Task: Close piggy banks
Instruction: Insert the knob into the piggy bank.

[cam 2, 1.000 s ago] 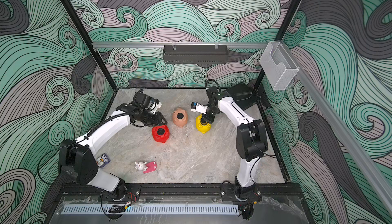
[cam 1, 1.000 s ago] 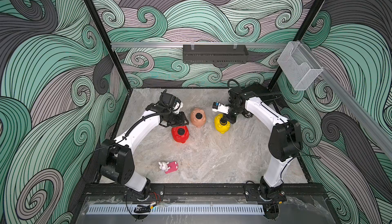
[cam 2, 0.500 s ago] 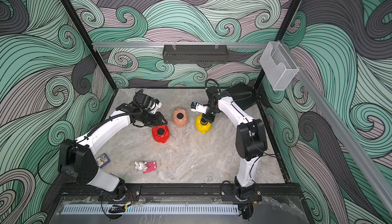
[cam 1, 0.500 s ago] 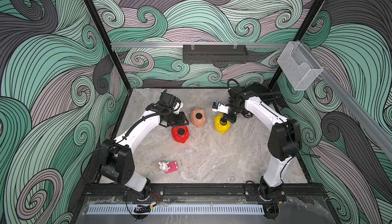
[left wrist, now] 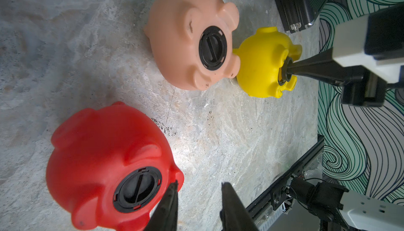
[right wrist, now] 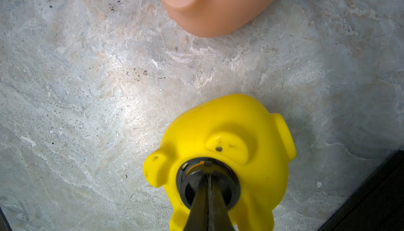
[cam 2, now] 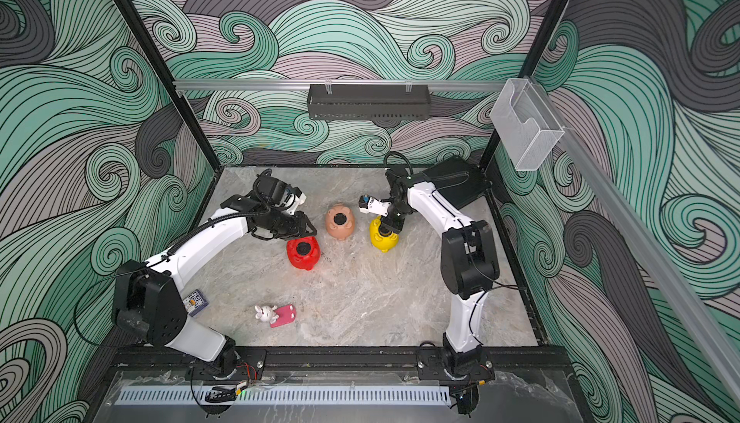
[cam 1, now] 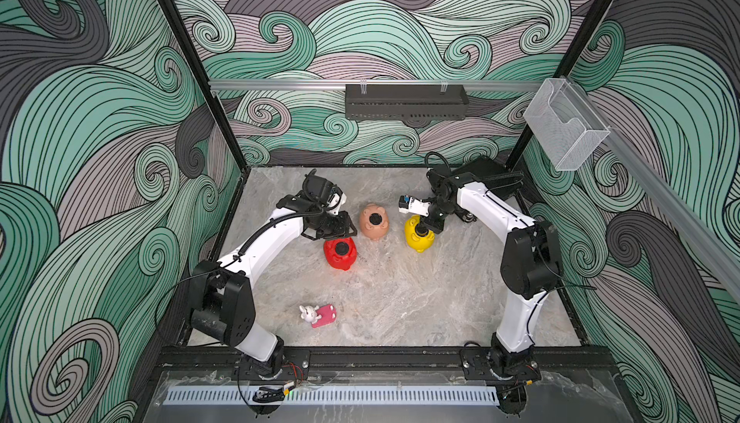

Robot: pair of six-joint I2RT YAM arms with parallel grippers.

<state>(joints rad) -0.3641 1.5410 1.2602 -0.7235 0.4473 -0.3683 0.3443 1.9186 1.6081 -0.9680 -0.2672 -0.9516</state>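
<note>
Right gripper slightly lower than earlier. Right gripper [right wrist: 207, 175]: fingers together, tips in cap [right wrist: 234, 186] of yellow pig [right wrist: 229, 120]. Left gripper [left wrist: 199, 184]: fingers apart, empty, beside red pig [left wrist: 98, 153].

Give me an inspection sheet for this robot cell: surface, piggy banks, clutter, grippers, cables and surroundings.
Surface: marbled grey tabletop, dark specks near the pigs.
Job's things: red piggy bank, peach piggy bank and yellow piggy bank lie belly up, each with a black plug in its hole.
Clutter: white bunny toy with pink flat piece; small printed card by the left arm's base.
Grippers: left gripper open, nothing between its jaws, beside the red one; right gripper shut, tips in the yellow one's plug.
Cables: black cable along the left arm; loose wires at the front rail.
Surroundings: wave-pattern walls; black tray and clear bin on rails.
</note>
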